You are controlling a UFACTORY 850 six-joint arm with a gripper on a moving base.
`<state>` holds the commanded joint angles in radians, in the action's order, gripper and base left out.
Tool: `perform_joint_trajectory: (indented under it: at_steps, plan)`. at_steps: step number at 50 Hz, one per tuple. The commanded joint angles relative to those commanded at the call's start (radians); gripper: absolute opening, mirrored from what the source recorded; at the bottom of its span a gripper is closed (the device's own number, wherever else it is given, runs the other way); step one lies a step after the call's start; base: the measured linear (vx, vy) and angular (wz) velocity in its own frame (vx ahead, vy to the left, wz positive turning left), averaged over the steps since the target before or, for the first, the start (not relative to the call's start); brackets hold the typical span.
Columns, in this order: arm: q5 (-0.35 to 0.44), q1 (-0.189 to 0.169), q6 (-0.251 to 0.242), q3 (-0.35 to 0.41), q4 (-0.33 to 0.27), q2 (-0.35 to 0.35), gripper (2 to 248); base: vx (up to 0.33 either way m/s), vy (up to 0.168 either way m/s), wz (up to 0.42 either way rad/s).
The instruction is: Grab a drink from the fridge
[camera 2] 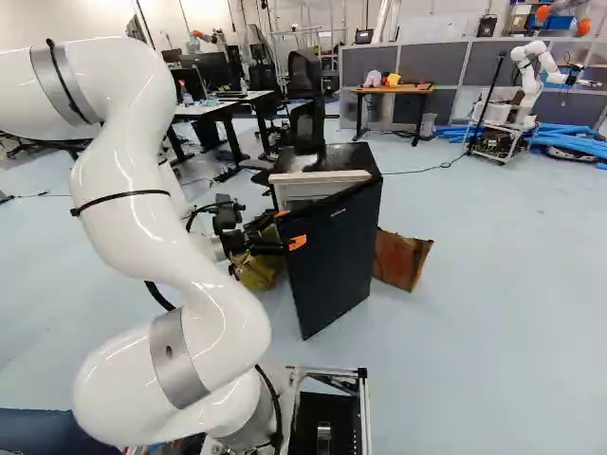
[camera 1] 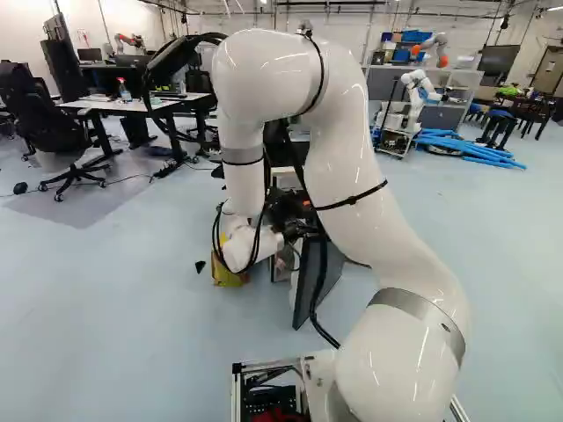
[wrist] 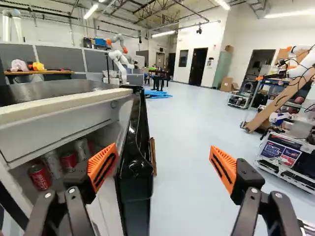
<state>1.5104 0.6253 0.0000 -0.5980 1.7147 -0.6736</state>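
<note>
Near the middle of the right base view, the gripper [camera 2: 290, 228] has its jaws spread wide. Between them stands the open fridge door [camera 2: 327, 258], upright, its free edge facing the gripper. Farther, beyond one finger and outside the gap, drink cans [wrist: 69, 160] stand upright inside the fridge [wrist: 54, 133].

This looks like a robotics lab: another robot [camera 2: 528, 78] stands at the far right, desks [camera 1: 92, 104] and office chairs [camera 1: 46, 127] at the left, grey partitions [camera 2: 438, 63] far back, under open roof trusses [wrist: 157, 9].
</note>
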Motion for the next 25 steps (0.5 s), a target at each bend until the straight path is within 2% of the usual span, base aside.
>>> perform_joint_trajectory:
  at_steps: [25]
  plan:
    - [0.0,-0.012,0.0,0.059,0.109,0.007,247,0.0,0.0,0.0]
